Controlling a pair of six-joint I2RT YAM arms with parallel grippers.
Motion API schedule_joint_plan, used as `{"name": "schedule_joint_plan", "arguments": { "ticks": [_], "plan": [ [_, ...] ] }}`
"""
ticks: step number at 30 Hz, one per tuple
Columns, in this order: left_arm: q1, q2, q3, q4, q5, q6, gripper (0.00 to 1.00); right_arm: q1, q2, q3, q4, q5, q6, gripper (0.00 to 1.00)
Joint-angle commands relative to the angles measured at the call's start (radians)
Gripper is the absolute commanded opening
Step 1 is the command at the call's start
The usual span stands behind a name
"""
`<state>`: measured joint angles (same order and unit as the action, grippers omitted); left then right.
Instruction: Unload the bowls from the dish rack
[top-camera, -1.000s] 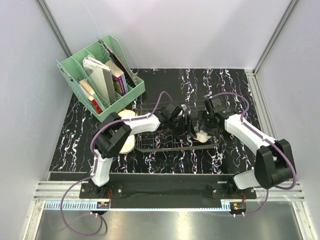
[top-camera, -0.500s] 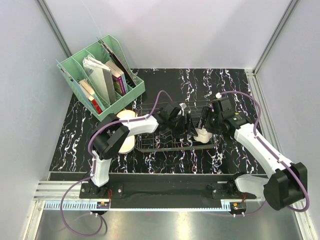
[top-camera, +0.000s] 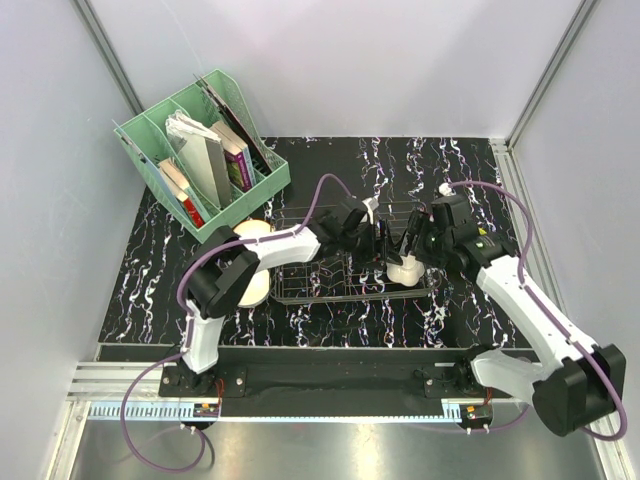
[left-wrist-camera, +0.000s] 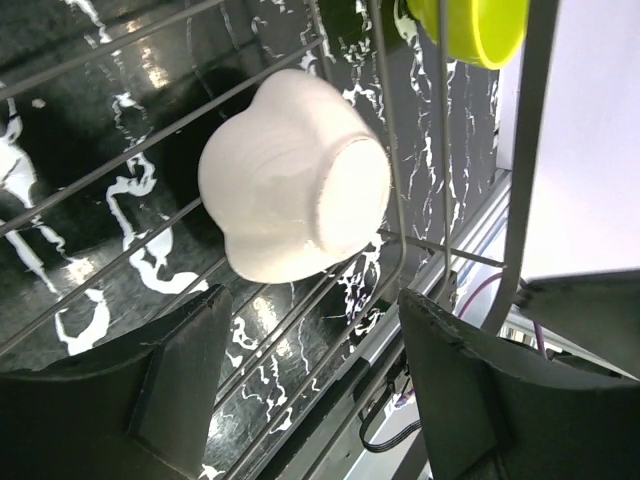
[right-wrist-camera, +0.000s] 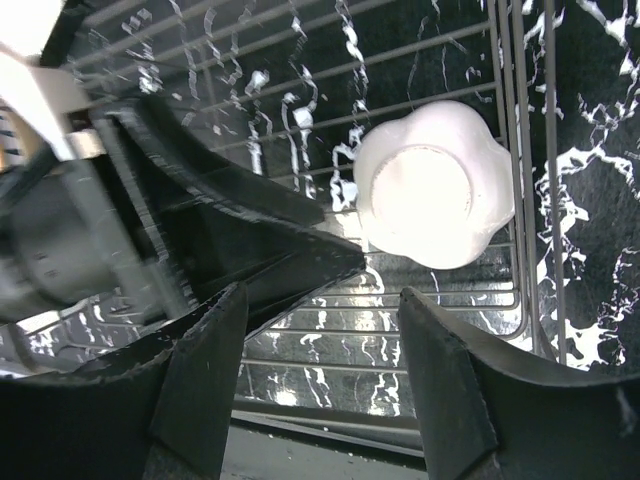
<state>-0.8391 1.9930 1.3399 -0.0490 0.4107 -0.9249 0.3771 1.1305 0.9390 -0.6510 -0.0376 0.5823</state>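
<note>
The dark wire dish rack (top-camera: 300, 290) lies mid-table. A white scalloped bowl (top-camera: 405, 271) rests upside down on its right end, also seen in the left wrist view (left-wrist-camera: 295, 190) and the right wrist view (right-wrist-camera: 435, 185). A yellow-green bowl (left-wrist-camera: 475, 25) stands behind the rack wires (left-wrist-camera: 383, 100) at that view's top. My left gripper (top-camera: 377, 245) (left-wrist-camera: 315, 350) hovers just left of the white bowl, open and empty. From the right, my right gripper (top-camera: 413, 243) (right-wrist-camera: 320, 350) faces it over the rack (right-wrist-camera: 400, 55), open and empty, close above the bowl.
Two cream bowls (top-camera: 253, 229) (top-camera: 256, 288) sit on the table left of the rack, partly under my left arm. A mint-green organiser (top-camera: 200, 165) with books stands at the back left. Both grippers crowd the rack's right half; a left finger (right-wrist-camera: 250, 240) shows in the right wrist view.
My right arm has swung its elbow out to the right and the gripper rose. The left gripper edged right. The white bowl has not moved.
</note>
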Motion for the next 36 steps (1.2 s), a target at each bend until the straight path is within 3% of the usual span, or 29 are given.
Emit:
{"name": "schedule_joint_plan", "arguments": {
  "ticks": [1, 22, 36],
  "plan": [
    [-0.014, 0.007, 0.044, 0.046, -0.019, 0.006, 0.72, 0.006, -0.092, 0.052, 0.013, 0.035, 0.005, 0.69],
    [-0.009, 0.102, 0.016, 0.092, -0.046, -0.011, 0.71, 0.006, -0.245, 0.123, -0.013, 0.058, -0.002, 0.70],
    [-0.008, 0.156, 0.053, 0.098, -0.033, -0.029, 0.71, 0.006, -0.245, 0.132, -0.013, 0.051, -0.002, 0.70]
  ]
}}
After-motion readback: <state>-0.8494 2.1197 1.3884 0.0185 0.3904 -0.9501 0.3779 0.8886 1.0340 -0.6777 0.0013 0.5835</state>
